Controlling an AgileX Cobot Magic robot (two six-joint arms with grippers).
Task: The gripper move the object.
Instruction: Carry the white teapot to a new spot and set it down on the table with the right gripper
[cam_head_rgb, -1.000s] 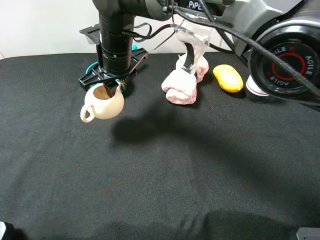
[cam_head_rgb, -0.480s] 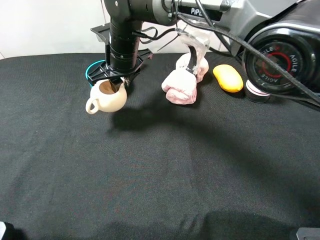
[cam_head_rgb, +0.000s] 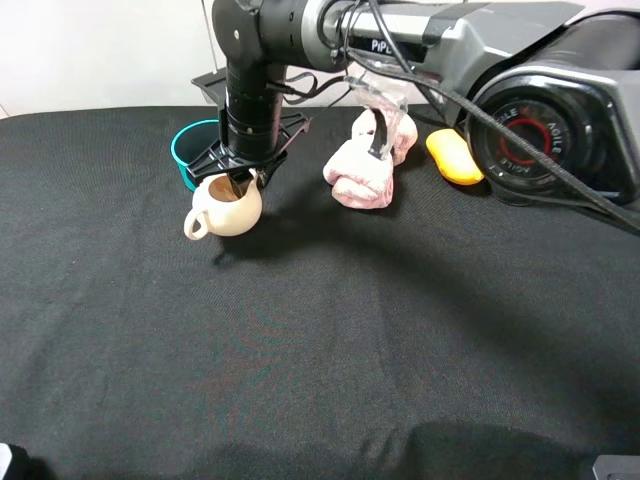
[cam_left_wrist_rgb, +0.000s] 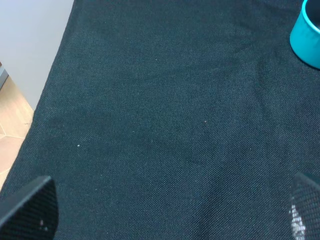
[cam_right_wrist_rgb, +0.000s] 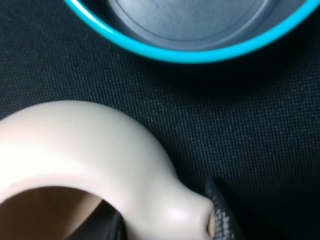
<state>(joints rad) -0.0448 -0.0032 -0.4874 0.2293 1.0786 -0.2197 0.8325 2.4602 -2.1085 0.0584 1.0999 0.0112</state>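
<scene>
A teal saucepan (cam_head_rgb: 188, 150) sits just behind the claw (cam_head_rgb: 233, 186), slightly to its left. A pink rolled towel (cam_head_rgb: 360, 178) lies near the claw's right side, and a yellow oval object (cam_head_rgb: 452, 157) lies farther right, beyond the towel. All three rest on the black-clothed counter (cam_head_rgb: 320, 350), with a white wall (cam_head_rgb: 90, 50) behind it.

txt read | "PIPE.." on my arm link (cam_head_rgb: 386, 44) | "AGILE" x2, red-ringed joint cap (cam_head_rgb: 527, 140)
</scene>
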